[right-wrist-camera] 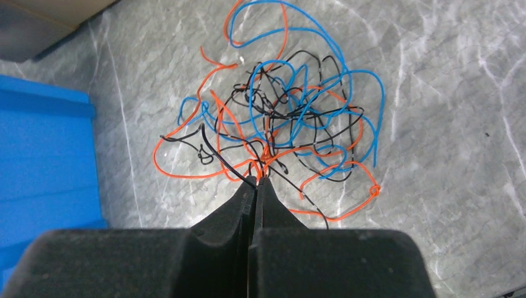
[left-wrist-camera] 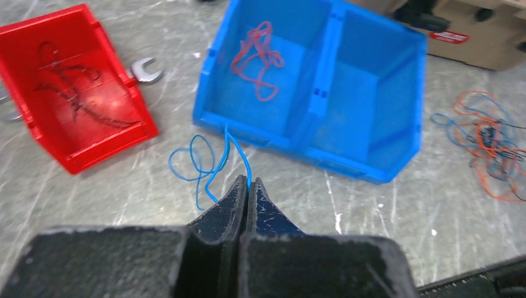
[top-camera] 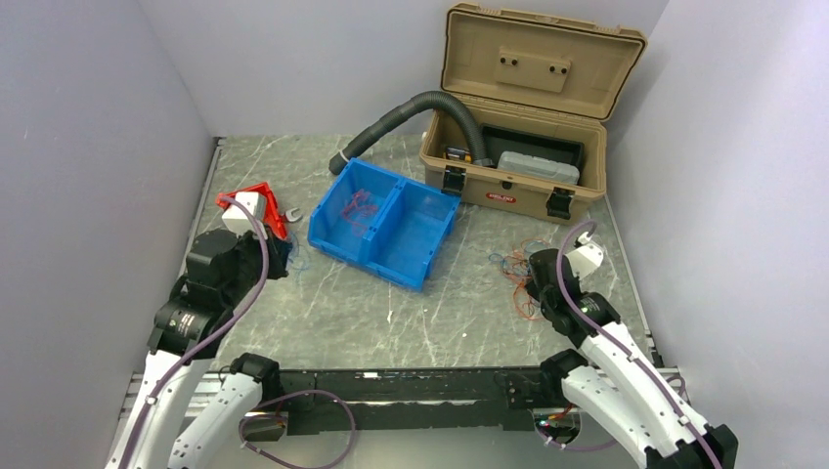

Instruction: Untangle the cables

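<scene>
My left gripper (left-wrist-camera: 248, 184) is shut on a thin blue cable (left-wrist-camera: 200, 162) that loops on the table just in front of the blue bin (left-wrist-camera: 356, 115). A red cable (left-wrist-camera: 257, 57) lies in that bin's left compartment. Black cables (left-wrist-camera: 74, 96) lie in the red bin (left-wrist-camera: 124, 133). My right gripper (right-wrist-camera: 256, 180) is shut at the near edge of a tangle of red, blue and black cables (right-wrist-camera: 291, 118), pinching strands of it. In the top view the left gripper (top-camera: 286, 256) is left of the blue bin (top-camera: 364, 251) and the right gripper (top-camera: 536, 277) is over the tangle (top-camera: 516, 274).
A tan toolbox (top-camera: 516, 137) stands open at the back right with a thick grey hose (top-camera: 406, 112) coming out of it. A wrench (left-wrist-camera: 146, 69) lies between the red bin (top-camera: 262, 195) and the blue bin. Walls close in on both sides.
</scene>
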Motion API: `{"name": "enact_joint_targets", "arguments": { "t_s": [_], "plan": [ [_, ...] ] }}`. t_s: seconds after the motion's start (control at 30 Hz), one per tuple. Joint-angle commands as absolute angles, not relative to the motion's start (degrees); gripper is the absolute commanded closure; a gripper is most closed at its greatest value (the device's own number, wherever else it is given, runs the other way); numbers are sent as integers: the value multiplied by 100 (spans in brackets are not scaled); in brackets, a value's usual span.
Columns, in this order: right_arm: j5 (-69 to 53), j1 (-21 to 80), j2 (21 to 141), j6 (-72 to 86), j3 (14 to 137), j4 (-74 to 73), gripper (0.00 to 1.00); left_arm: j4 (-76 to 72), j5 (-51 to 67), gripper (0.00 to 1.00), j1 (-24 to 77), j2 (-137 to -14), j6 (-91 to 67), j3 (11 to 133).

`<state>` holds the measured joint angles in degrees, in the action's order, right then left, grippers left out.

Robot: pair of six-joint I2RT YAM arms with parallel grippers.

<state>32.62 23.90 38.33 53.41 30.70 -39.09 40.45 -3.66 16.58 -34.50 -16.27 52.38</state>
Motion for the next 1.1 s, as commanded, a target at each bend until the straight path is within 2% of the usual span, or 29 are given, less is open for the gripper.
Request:
{"name": "enact_joint_targets", "arguments": {
  "t_s": [0.0, 0.13, 0.43, 0.77, 1.07],
  "plan": [
    [2910, 2369, 3937, 4987, 3077, -3507, 100, 3641, 487, 100, 1637, -3464, -1497, 5546],
    [2744, 2379, 3859, 4830, 3022, -3272, 100, 3811, 539, 100, 1641, -3653, -1318, 6001],
    [2484, 2373, 3850, 4610, 2860, -2779, 100, 3097, 2118, 100, 1642, -4140, -1431, 6729],
    [2491, 2373, 4026, 4543, 2941, -2699, 100, 2279, 2513, 100, 1729, -5107, -2105, 7165],
    [2466, 2375, 4084, 4489, 2956, -2582, 100, 1925, 2210, 100, 2398, -5919, -2127, 7395]
  ]
}}
